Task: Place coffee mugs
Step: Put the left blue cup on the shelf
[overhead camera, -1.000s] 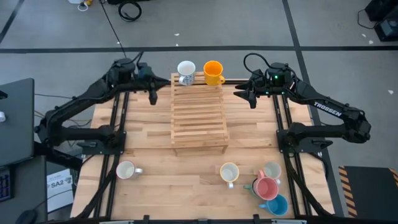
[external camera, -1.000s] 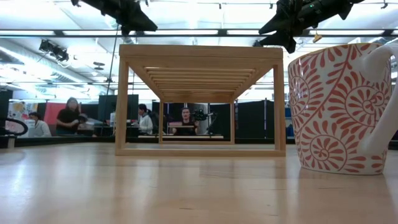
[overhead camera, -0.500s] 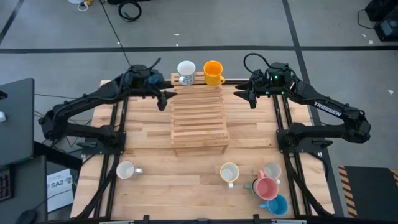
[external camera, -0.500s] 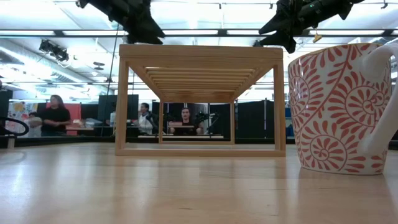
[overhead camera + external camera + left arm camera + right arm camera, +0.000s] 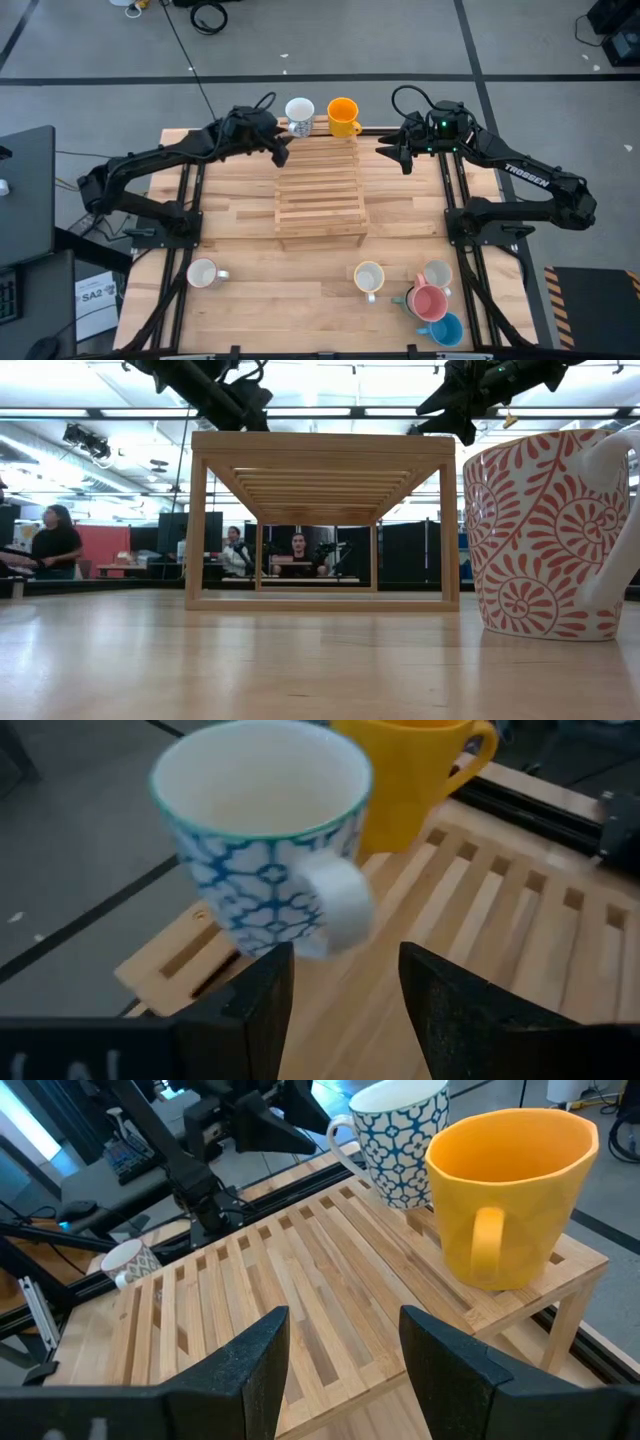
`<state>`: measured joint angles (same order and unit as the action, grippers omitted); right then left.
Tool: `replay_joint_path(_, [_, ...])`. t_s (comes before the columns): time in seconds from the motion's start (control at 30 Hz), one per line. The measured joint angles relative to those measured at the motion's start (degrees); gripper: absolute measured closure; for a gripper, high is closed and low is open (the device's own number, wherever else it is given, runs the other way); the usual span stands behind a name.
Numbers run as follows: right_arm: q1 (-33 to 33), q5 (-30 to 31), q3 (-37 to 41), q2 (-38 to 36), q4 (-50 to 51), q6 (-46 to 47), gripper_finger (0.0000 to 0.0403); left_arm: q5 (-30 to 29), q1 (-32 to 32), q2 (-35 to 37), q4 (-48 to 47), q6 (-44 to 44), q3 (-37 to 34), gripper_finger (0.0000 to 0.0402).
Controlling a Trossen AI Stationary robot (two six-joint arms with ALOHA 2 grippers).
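Left gripper open, empty, facing glossy blue-patterned mug on slatted wooden rack; right gripper open, empty.

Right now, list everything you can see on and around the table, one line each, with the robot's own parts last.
Slatted wooden rack: one, pale wood, middle of the table toward the far edge.
Blue-patterned white mug: one, on the rack's far end, beside the orange mug.
Orange mug: one, on the rack's far end.
White mug: one, near left part of the table.
Cream mug: one, near edge, right of centre.
Mug cluster at the near right corner: pale mug, pink mug, blue mug, dark green mug mostly hidden.
Red-patterned white mug: one, close to the low camera.
People: several, in the room behind.
Left gripper: open, at the rack's far left corner, facing the patterned mug.
Right gripper: open, right of the rack.
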<state>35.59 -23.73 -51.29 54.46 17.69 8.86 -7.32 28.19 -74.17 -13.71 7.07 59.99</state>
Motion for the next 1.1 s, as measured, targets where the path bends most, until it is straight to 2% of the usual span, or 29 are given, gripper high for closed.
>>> replay_joint_path(0.17, [0.0,0.0,0.0,0.0,0.0,0.0,0.0206,-3.2,-0.9,-0.6,2.4,-0.2,0.0,0.0214])
replay_joint_path(0.67, [0.0,0.0,0.0,0.0,0.0,0.0,0.0206,-4.5,-0.8,-0.6,4.2,-0.2,0.0,0.0214])
replay_joint_path(1.1, [0.0,0.0,0.0,0.0,0.0,0.0,0.0206,-6.0,-0.7,-4.4,6.7,-0.2,0.0,0.0214])
